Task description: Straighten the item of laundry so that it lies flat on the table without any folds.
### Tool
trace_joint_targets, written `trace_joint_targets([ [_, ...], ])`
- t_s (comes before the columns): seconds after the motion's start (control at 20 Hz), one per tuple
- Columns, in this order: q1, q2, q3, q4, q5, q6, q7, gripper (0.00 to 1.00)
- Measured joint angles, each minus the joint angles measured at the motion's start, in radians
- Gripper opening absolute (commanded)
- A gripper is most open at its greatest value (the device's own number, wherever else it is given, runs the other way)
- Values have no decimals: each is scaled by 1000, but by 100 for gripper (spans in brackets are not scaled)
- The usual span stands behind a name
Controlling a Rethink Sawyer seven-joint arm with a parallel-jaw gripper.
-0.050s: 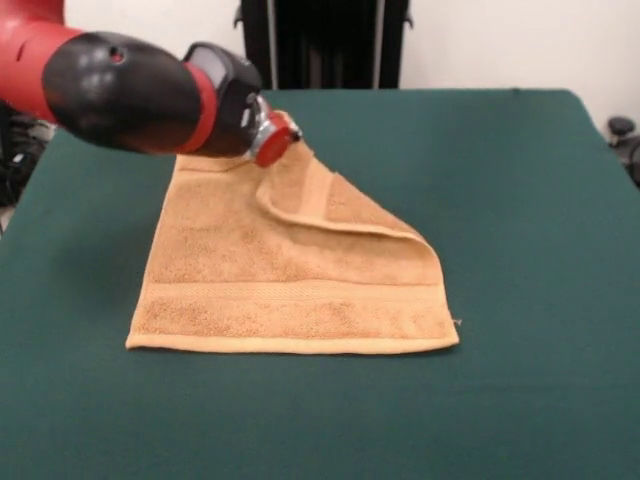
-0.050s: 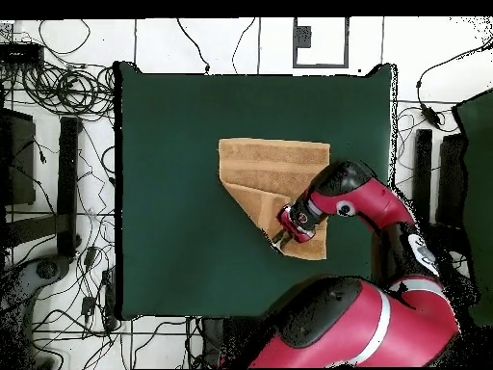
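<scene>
You see the towel (image 1: 290, 285) near the middle of the table (image 1: 520, 220), its straight hemmed edge running left to right along the lower part of the front view. One corner is folded diagonally over. The gripper (image 1: 275, 138) sits on this fold; it is nearly closed. Open green cloth surrounds the towel everywhere.
</scene>
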Motion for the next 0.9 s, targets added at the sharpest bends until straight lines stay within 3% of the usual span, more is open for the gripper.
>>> trace_joint_targets([
  [0.9, -37, 51, 0, -27, -5, -16, 0, 100],
])
